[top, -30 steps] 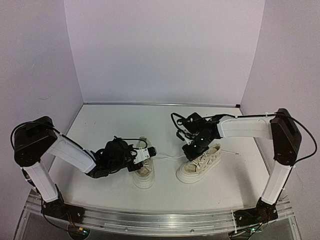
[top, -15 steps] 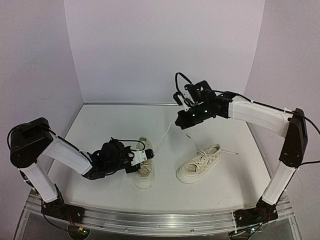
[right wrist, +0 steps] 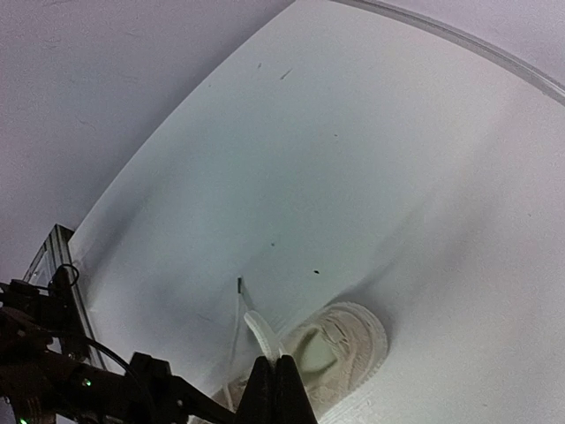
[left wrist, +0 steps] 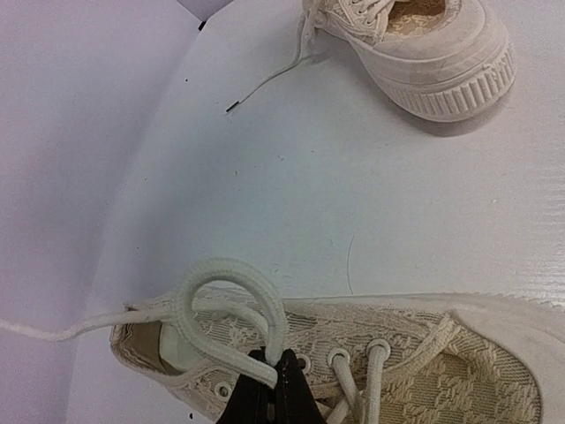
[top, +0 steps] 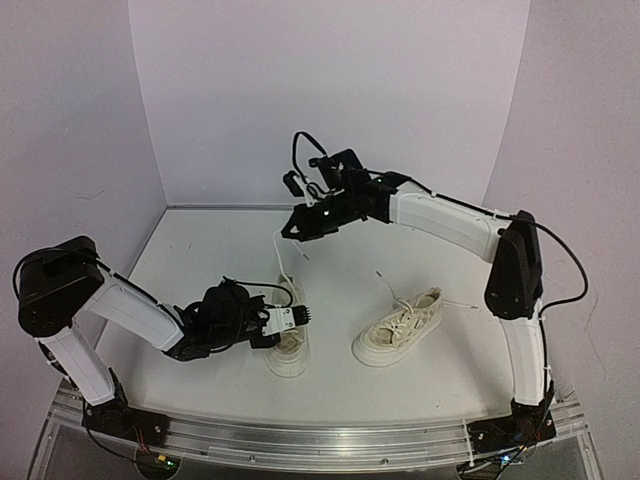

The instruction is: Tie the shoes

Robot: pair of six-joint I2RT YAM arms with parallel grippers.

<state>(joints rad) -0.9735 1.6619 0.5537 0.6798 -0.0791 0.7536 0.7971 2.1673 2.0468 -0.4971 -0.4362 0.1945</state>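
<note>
Two cream sneakers stand on the white table. The left shoe [top: 288,345] also shows in the left wrist view [left wrist: 459,353] and the right wrist view [right wrist: 349,349]. The right shoe [top: 400,328] lies apart, with loose laces [left wrist: 424,49]. My left gripper [top: 296,314] is shut on a lace loop [left wrist: 225,300] over the left shoe's eyelets [left wrist: 281,382]. My right gripper [top: 290,231] is raised high above and behind the left shoe. It is shut on the shoe's other lace [top: 279,262], which runs slackly down to the shoe [right wrist: 265,331].
The table's back edge [top: 320,208] meets pale walls on three sides. A metal rail [top: 320,440] runs along the near edge. The right shoe's lace end [left wrist: 265,87] trails loose on the table.
My right gripper has risen from the right shoe and swung left and back, carrying the left shoe's lace up slack. My left gripper has stayed at the left shoe.
</note>
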